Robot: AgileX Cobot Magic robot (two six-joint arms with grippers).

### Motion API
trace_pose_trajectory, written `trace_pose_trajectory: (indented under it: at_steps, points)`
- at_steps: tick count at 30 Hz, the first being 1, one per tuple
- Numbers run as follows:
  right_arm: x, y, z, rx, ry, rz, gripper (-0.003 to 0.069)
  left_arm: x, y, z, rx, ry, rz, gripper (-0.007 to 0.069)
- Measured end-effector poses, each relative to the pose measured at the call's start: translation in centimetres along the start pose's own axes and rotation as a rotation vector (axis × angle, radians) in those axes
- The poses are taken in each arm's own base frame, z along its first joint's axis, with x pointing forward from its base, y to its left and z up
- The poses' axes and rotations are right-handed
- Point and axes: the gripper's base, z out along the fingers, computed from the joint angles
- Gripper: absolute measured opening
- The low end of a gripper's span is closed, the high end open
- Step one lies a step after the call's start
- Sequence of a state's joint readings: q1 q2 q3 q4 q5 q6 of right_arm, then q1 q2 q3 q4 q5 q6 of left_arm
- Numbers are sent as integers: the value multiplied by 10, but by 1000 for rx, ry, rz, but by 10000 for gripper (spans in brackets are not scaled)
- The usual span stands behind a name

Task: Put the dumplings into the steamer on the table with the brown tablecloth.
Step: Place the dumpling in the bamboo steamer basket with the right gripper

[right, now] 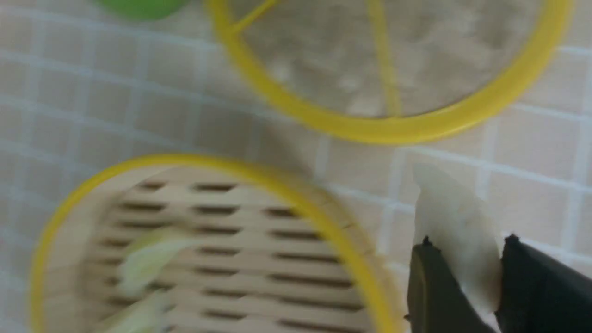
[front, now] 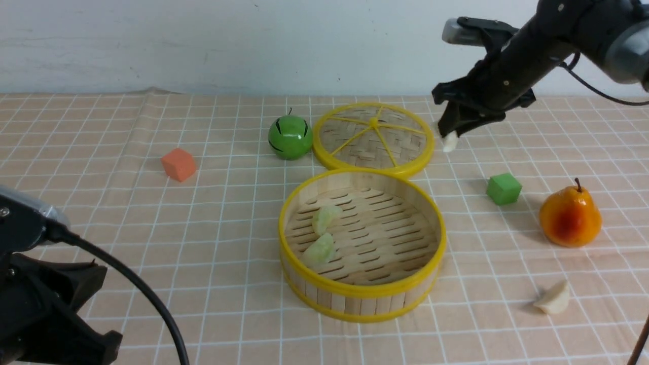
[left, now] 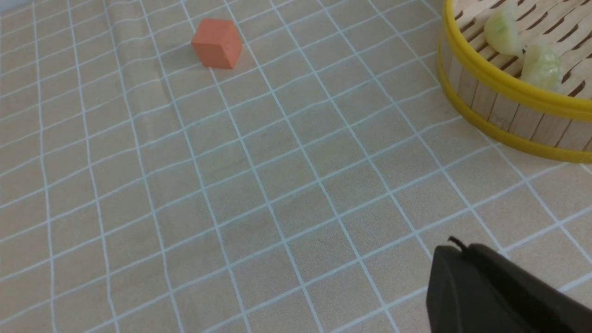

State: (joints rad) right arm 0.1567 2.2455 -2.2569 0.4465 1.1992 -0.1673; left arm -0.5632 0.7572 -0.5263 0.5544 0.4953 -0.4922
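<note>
Steamer point(front: 362, 296), bench centre: far green dumpling point(front: 324, 219) and near green dumpling point(front: 319, 249) lie inside at its left. Loose white dumpling point(front: 553, 298) lies on the brown tablecloth point(front: 228, 243), near right. Right end effector point(front: 450, 137), raised just right of the lid point(front: 373, 137), is clamped on the held white dumpling point(front: 450, 145); left end effector point(front: 99, 309), near left, is fully closed.

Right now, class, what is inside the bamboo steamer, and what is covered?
Inside the steamer, a farther green dumpling and a nearer green dumpling lie left of centre. Its near wall covers the closest floor strip.
</note>
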Motion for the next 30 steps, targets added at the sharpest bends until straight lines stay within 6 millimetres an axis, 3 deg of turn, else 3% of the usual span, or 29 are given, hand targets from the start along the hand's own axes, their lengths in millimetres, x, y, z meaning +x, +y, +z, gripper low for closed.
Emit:
trace_pose_trajectory:
  at_steps: [3,4,5,7,12,13,14,17,18,20,21,22,25,27,28,30]
  points:
    - [11,41,12,-124,58,-76,188,0,0,-2,2,-7,-6,-13]
    - [11,41,12,-124,59,-76,188,0,0,-2,2,-8,-6,-13]
    - [22,61,28,-143,119,-118,188,-1,1,-6,6,-23,-19,-13]
    - [37,74,52,-118,195,-161,185,-1,3,-13,8,-55,-31,-13]
    - [50,69,88,-26,239,-178,166,-2,6,-25,8,-112,-47,-13]
    - [50,65,97,-10,231,-158,95,-3,7,-29,9,-133,-51,-13]
    - [51,63,100,-4,228,-152,76,-3,7,-31,10,-141,-53,-13]
    - [51,60,103,11,230,-122,95,-3,8,-32,10,-148,-55,-13]
    - [51,59,103,21,233,-101,150,-3,8,-33,10,-150,-56,-13]
    - [52,59,103,28,236,-87,190,-3,8,-33,10,-150,-57,-13]
    - [52,59,102,34,245,-73,267,-3,8,-33,10,-150,-57,-11]
    - [52,59,100,37,249,-71,298,-3,8,-33,10,-150,-57,-11]
    - [52,63,84,58,267,-91,372,-2,8,-33,9,-146,-58,-10]
    - [46,69,56,98,240,-129,383,-1,8,-33,6,-138,-63,-7]
    - [46,68,56,103,242,-132,383,-1,8,-33,6,-138,-64,-6]
    - [36,80,7,155,150,-177,375,1,9,-35,8,-121,-86,-5]
